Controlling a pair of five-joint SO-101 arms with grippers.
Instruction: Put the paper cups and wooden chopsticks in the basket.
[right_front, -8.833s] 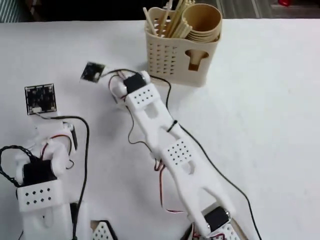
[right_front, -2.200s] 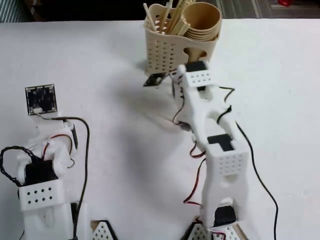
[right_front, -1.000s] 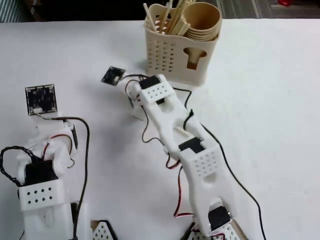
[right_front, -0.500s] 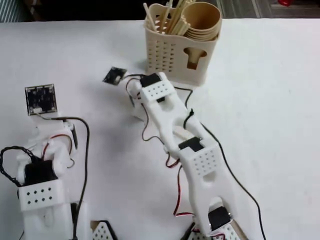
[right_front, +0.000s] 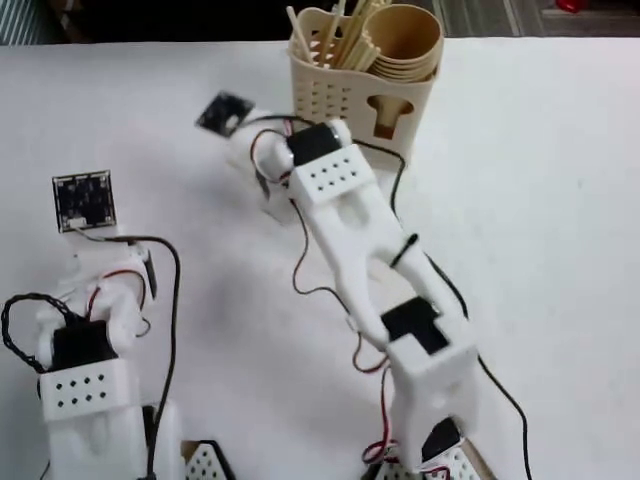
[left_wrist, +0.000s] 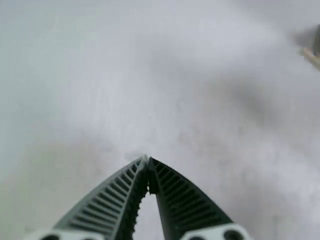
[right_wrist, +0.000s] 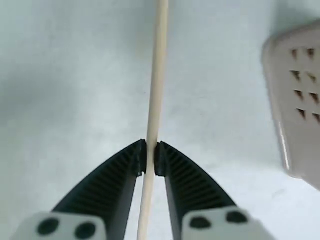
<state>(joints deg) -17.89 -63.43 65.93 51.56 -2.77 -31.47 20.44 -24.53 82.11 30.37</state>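
Nearest us, two white plastic arms stand side by side on the matte white table (right_front: 560, 200). The left arm (right_front: 85, 360) sits folded close to its base, with a square dark circuit board (right_front: 83, 198) over its wrist. In its wrist view the left gripper (left_wrist: 148, 161) is closed on nothing; its two dark ribbed fingers meet at their tips above bare tabletop.

The right arm (right_front: 380, 250) stretches across the table, with black cables (right_front: 500, 395) and thin red wires (right_front: 385, 405) looping along it. From above, its wrist and a second board (right_front: 225, 112) cover the gripper. In its wrist view the right gripper (right_wrist: 150, 150) is clamped on one wooden chopstick (right_wrist: 157, 65), a pale, slim, straight stick that passes between the ribbed fingers and runs well past their tips. The stick lies near the basket's perforated wall but does not touch it.

Farthest off stands one cream plastic basket (right_front: 350, 105), boxy, its walls pierced by rows of small holes and one keyhole-shaped cut-out. The right arm's wrist is just beside its front corner. Inside, a bundle of chopsticks (right_front: 335, 35) leans upright on one side, and a nested stack of tan paper cups (right_front: 405, 40) fills the other. We cannot count either exactly.
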